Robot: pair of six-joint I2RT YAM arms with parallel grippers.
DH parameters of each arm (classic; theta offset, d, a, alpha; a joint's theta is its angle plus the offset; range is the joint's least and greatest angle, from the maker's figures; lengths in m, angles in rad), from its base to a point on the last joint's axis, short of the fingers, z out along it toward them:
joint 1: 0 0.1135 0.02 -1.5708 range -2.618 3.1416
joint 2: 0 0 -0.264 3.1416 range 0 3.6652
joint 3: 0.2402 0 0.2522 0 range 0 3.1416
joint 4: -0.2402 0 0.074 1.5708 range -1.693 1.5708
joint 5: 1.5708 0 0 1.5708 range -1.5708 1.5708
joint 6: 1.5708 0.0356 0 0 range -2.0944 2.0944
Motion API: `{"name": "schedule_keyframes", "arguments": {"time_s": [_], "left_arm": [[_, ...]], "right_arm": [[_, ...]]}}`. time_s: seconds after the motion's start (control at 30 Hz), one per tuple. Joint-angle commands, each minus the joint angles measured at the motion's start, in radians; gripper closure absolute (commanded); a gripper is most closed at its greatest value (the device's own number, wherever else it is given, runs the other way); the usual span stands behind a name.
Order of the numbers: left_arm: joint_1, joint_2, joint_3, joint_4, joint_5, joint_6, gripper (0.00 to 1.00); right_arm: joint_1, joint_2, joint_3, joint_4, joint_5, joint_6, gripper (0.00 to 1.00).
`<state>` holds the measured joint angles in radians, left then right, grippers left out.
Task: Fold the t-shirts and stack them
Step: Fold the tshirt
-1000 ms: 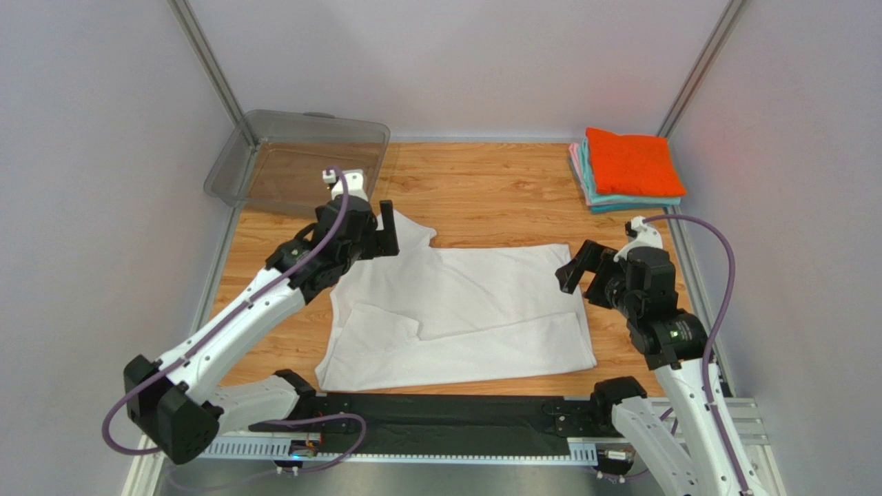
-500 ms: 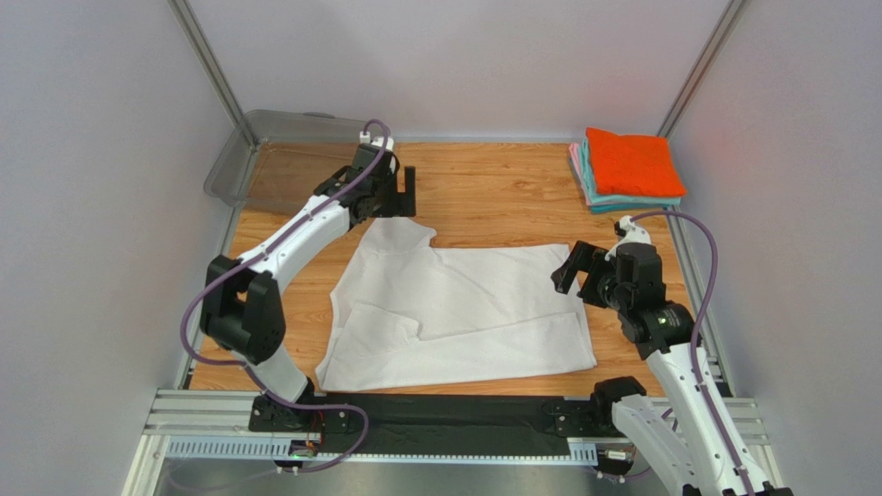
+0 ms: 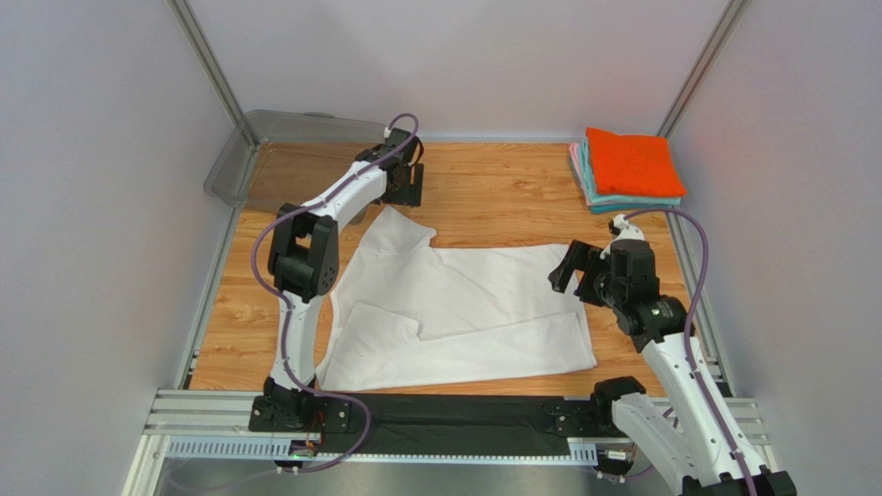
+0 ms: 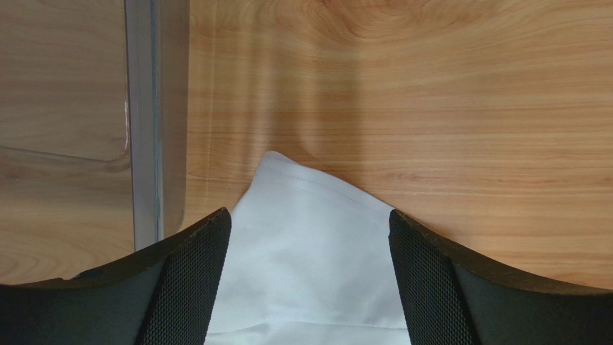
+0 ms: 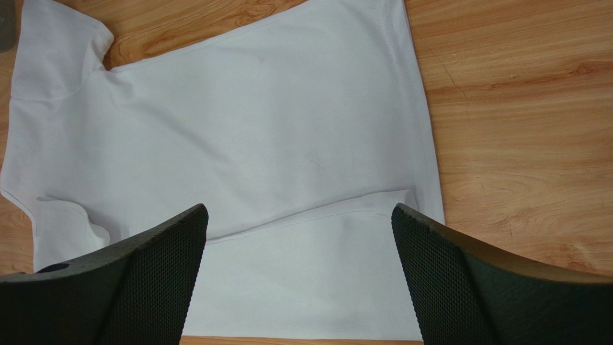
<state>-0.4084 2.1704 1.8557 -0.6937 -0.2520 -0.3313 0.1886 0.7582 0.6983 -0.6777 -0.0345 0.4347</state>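
A white t-shirt [image 3: 456,310] lies spread on the wooden table, its near long edge folded over. A sleeve [image 4: 309,237] points toward the far left. My left gripper [image 3: 407,184] is open and empty, stretched far out above that sleeve tip; the sleeve shows between its fingers [image 4: 187,280]. My right gripper [image 3: 572,271] is open and empty, hovering at the shirt's right edge; the shirt [image 5: 273,144] fills its view. A stack of folded shirts [image 3: 627,171], orange on top with teal and pink under it, sits at the far right.
A clear grey plastic bin [image 3: 295,157] stands at the far left corner; its edge [image 4: 144,144] shows next to the left gripper. Grey walls and metal posts close in the table. Bare wood [image 3: 487,196] lies between bin and stack.
My left arm has stretched away from me, its gripper going from over the sleeve to the far table past the sleeve tip. The right gripper has come down slightly. The shirt has not moved.
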Motion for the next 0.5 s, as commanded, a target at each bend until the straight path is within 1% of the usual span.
{"name": "schedule_keyframes", "arguments": {"time_s": [0.0, 0.1, 0.2, 0.37, 0.47], "left_arm": [[0.008, 0.043, 0.08, -0.063, -0.049, 0.025, 0.16], [0.014, 0.083, 0.12, -0.067, -0.047, 0.017, 0.23], [0.02, 0.117, 0.152, -0.076, -0.052, 0.009, 0.26], [0.029, 0.15, 0.166, -0.081, -0.092, -0.009, 0.27], [0.039, 0.172, 0.183, -0.078, -0.092, -0.018, 0.27]], "right_arm": [[0.002, 0.001, -0.002, 0.043, -0.001, -0.019, 0.0], [0.002, 0.003, -0.003, 0.044, 0.001, -0.021, 0.0], [0.002, 0.001, -0.006, 0.044, 0.001, -0.017, 0.0], [0.002, 0.003, -0.008, 0.049, -0.002, -0.019, 0.0], [0.0, 0.01, -0.008, 0.052, -0.002, -0.019, 0.0]]}}
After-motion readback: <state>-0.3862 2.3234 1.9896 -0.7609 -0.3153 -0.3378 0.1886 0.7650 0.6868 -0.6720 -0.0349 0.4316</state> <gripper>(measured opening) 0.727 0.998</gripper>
